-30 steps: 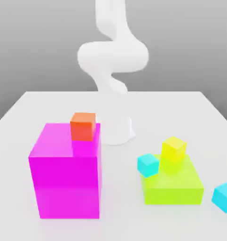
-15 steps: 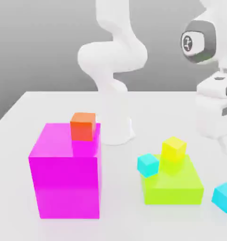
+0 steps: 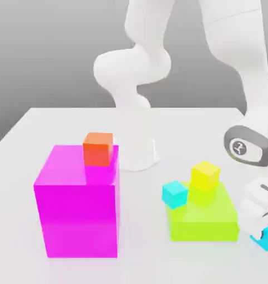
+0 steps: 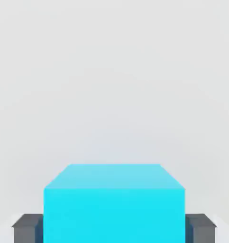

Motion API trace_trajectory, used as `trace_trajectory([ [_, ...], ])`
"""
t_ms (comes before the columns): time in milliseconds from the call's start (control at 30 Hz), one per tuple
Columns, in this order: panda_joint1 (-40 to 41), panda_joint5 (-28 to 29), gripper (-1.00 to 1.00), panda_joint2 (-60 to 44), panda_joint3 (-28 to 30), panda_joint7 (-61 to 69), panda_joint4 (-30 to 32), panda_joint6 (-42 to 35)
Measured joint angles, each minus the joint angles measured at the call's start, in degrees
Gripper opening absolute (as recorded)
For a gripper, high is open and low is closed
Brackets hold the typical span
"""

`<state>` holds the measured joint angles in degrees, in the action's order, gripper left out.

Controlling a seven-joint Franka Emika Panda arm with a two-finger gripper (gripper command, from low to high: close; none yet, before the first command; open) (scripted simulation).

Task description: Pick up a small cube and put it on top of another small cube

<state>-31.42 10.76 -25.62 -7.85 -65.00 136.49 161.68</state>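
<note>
I've got the pincer (image 4: 114, 228) closed on a small cyan cube (image 4: 114, 216), one dark finger pad (image 4: 28, 228) against each of two opposite sides. Jaws stand apart by just the cube's width, no gap that I can see at either side. Cube looks square in the grip, not skewed. It's at the exterior view's right edge, low on the pale desk (image 3: 141, 249), partly hidden by my hand; can't tell if its underside touches the desk.

Second small cyan cube (image 3: 175, 194) is at the lime block (image 3: 203, 222), overlapping its edge on the exterior view's left; can't tell if it rests on the block or beside it. Small yellow cube (image 3: 205, 176) sits on the lime block, toward the far side, turned at an angle, near that second cyan one.

Big magenta block (image 3: 80, 205) stands at the exterior view's left, well apart from my pincer. Small orange cube (image 3: 98, 149) on top of it, near the far corner on the exterior view's right.
</note>
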Motion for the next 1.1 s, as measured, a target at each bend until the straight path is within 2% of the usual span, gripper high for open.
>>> trace_trajectory([
  [100, -0.1, 0.1, -1.0, 0.0, 0.0, 0.0, 0.0, 0.0],
  [267, 2.3, -3.8, -1.0, 9.0, -2.8, 3.1, 2.1, -6.8],
  [467, 7.6, -13.4, -1.0, 21.4, -3.3, 16.9, 9.6, -11.6],
  [633, 10.3, -17.7, -1.0, 31.8, -1.6, 26.3, 16.2, -15.5],
  [800, 11.9, -17.5, -1.0, 42.2, 1.6, 32.4, 22.8, -19.2],
  [967, 15.1, -14.5, -1.0, 52.6, 3.8, 36.5, 29.5, -22.7],
  [1100, 16.1, -13.7, -1.0, 48.4, 3.9, 37.1, 31.9, -16.0],
])
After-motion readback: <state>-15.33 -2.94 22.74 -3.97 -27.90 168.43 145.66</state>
